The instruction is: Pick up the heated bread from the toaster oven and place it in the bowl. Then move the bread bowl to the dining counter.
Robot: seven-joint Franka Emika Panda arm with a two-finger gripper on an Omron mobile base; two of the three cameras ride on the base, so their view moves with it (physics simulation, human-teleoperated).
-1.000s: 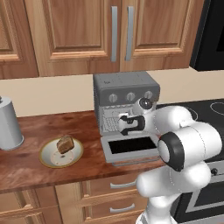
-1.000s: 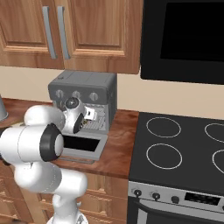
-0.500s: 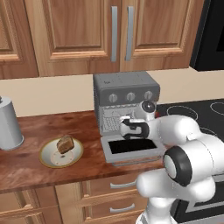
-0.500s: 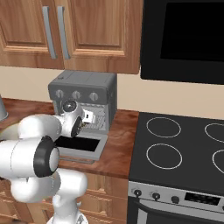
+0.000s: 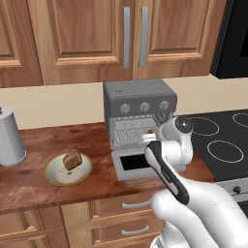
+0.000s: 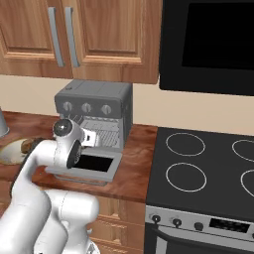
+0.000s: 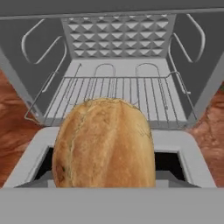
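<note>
The heated bread (image 7: 105, 144), a golden-brown roll, looms close in the hand view, hanging above the lowered door (image 7: 183, 153). Behind it the wire rack (image 7: 118, 94) of the toaster oven (image 5: 138, 104) lies bare. My gripper (image 5: 151, 133) sits just in front of the oven mouth, shut on the roll; the roll hides its fingertips. The cream bowl (image 5: 50, 173) rests on the worktop left of the oven, a dark wedge of bread (image 5: 72, 159) in it. From the right, the oven (image 6: 94, 99) and gripper (image 6: 92, 138) show too. The dining counter is out of view.
A grey metal canister (image 5: 9, 138) stands at the far left of the wooden worktop (image 5: 34, 189). A black stovetop (image 6: 208, 168) lies right of the oven. Wooden cupboards (image 5: 131, 34) hang above. The open door (image 5: 131, 164) stops just short of the worktop's front.
The jaws have narrowed onto the roll, and the hand has drawn back from the oven mouth over the door. The arm's elbow has dropped and swung.
</note>
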